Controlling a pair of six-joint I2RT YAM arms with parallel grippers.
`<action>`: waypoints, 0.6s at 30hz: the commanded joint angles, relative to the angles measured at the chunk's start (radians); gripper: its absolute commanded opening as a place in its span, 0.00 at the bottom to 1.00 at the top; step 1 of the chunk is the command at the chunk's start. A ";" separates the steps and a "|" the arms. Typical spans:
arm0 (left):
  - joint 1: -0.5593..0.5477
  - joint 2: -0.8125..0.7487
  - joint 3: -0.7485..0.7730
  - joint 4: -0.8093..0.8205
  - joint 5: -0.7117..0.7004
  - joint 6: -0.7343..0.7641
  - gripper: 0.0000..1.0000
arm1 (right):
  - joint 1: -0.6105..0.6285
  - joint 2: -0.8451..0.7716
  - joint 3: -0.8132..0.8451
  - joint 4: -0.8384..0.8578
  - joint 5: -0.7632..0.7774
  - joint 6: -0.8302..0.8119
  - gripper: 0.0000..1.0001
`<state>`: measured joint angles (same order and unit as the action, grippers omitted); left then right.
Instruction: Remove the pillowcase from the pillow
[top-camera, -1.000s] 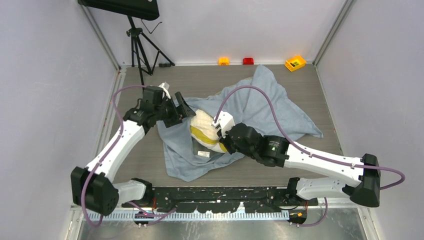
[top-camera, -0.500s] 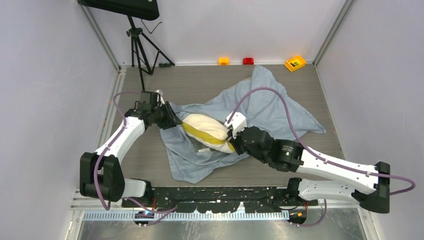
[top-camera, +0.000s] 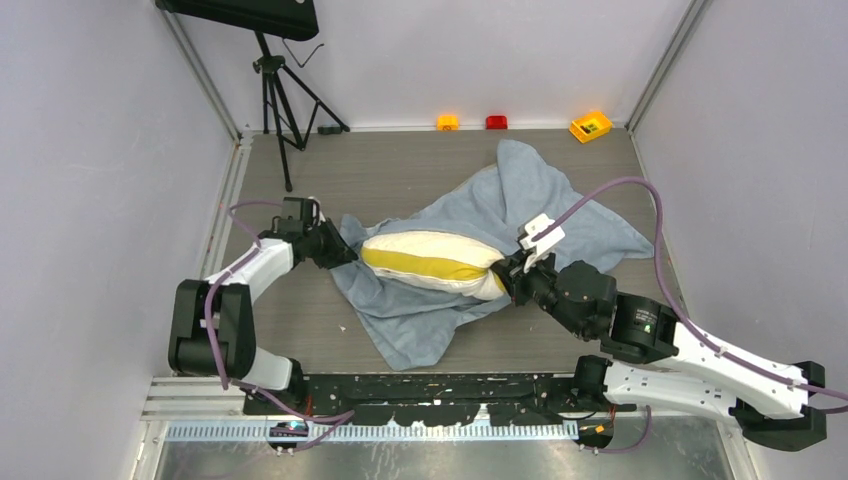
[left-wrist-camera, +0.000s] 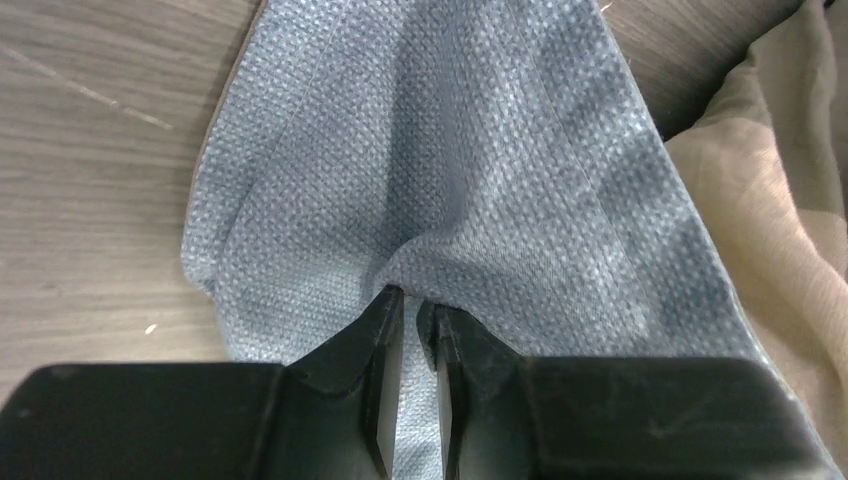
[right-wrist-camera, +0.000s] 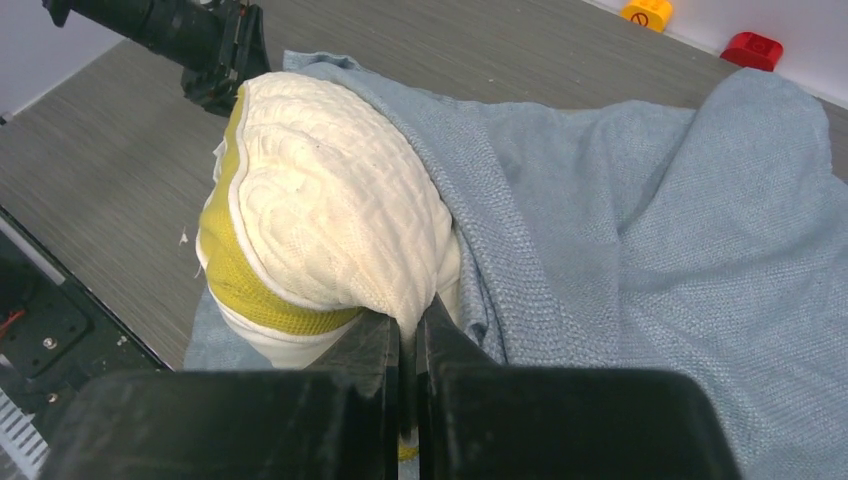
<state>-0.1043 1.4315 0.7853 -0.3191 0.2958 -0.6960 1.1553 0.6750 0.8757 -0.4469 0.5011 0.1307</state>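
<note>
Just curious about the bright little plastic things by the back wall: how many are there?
3. An orange piece and a red piece sit side by side mid-wall; a larger yellow piece lies near the far right corner. The pillowcase could hide more.

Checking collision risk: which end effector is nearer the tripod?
Left. The left end effector, closing on the pillowcase, sits just in front of the tripod; the right end effector grips the pillow, farther right.

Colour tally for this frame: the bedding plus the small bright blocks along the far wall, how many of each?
Grey-blue: 1, the pillowcase
Cream-yellow: 1, the pillow
Orange-yellow: 2, the small block and the larger block
Red: 1, the red block
Total: 5
</note>
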 joint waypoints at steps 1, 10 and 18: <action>0.001 0.053 -0.003 0.153 0.046 -0.043 0.19 | -0.001 -0.017 0.072 0.127 0.099 0.055 0.00; -0.177 0.225 0.179 0.242 0.007 -0.135 0.24 | -0.001 0.195 0.132 0.145 -0.319 0.056 0.00; -0.176 0.459 0.439 0.439 0.242 -0.213 0.26 | 0.000 0.325 0.160 0.105 -0.653 0.067 0.00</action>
<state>-0.2604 1.8160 1.0832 -0.0792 0.3424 -0.8413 1.1488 0.9592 0.9508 -0.4427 0.0811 0.1684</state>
